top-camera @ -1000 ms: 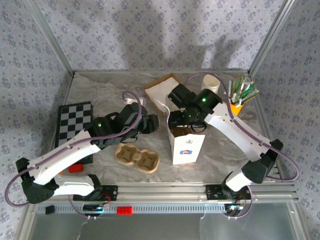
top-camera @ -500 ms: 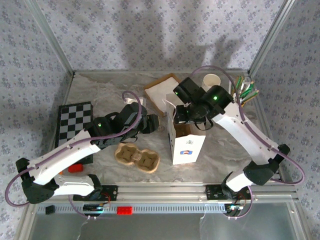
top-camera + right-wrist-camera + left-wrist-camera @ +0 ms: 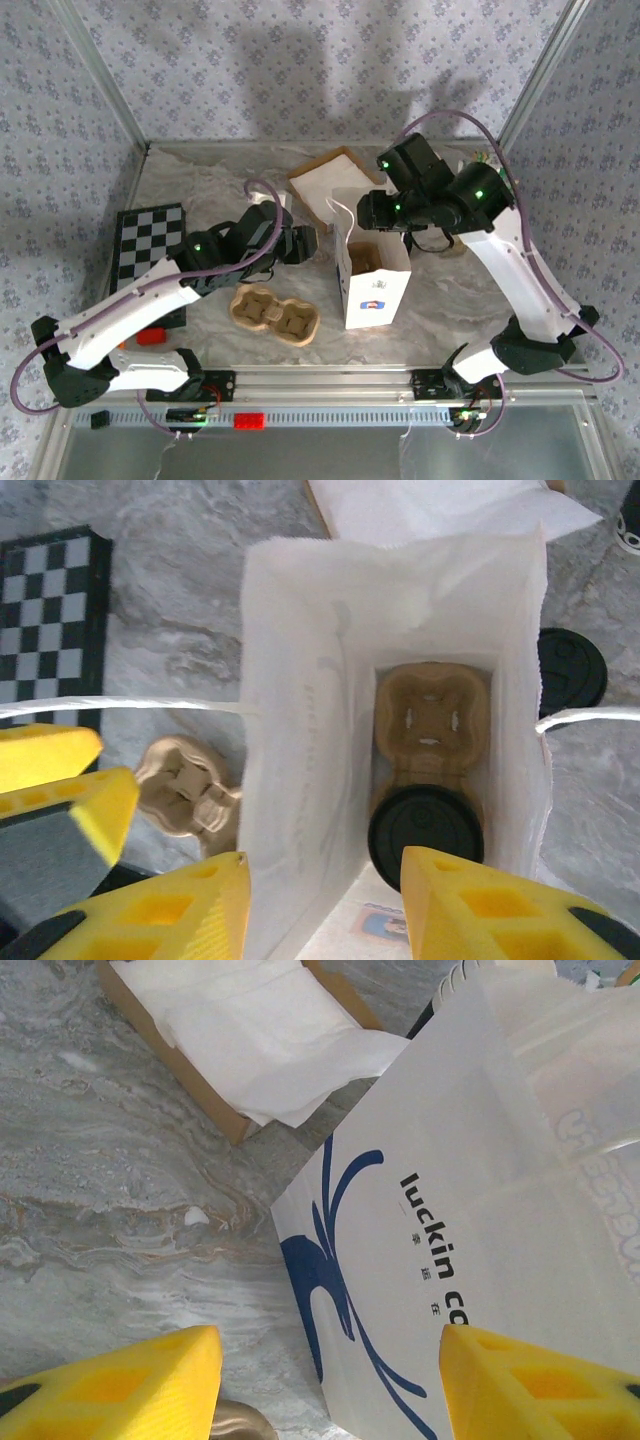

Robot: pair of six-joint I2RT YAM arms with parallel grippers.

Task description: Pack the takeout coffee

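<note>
On the grey marbled table (image 3: 200,190), the tall white paper bag with blue print (image 3: 375,285) is standing upright with its mouth open, and the brown moulded-pulp cup carrier (image 3: 432,710) is lying at its bottom. The right gripper (image 3: 322,865) is hovering over the bag's mouth, its yellow fingers partly spread and gripping nothing, while the left gripper (image 3: 330,1350) is hanging just beside the bag's printed side, likewise apart and empty. The takeout coffee (image 3: 427,832), showing its round black plastic lid, is sitting inside the bag in the carrier's near socket.
</note>
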